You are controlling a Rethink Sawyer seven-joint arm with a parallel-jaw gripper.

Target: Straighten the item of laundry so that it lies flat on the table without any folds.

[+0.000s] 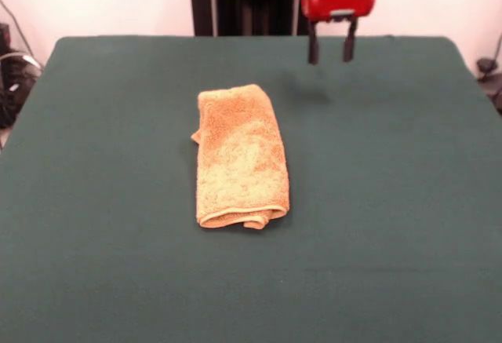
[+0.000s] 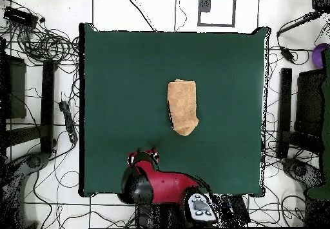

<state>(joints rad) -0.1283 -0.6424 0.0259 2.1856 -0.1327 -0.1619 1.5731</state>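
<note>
The orange-tan terry towel [image 1: 240,158] lies folded into a long narrow strip near the middle of the dark green table [image 1: 392,202]. A rolled fold shows at its near end in the front view. It also shows in the overhead view [image 2: 182,106] on the table [image 2: 116,78]. The tag is not visible. My gripper [image 1: 331,54] hangs above the table's far side, up and to the right of the towel, apart from it. Its two black fingers [image 1: 313,47] are spread and hold nothing. In the overhead view the gripper [image 2: 143,155] is near the table's bottom edge.
The robot's red and black arm [image 2: 166,188] and pedestal sit at the bottom edge in the overhead view. Cables and equipment [image 2: 38,46] lie on the floor around the table.
</note>
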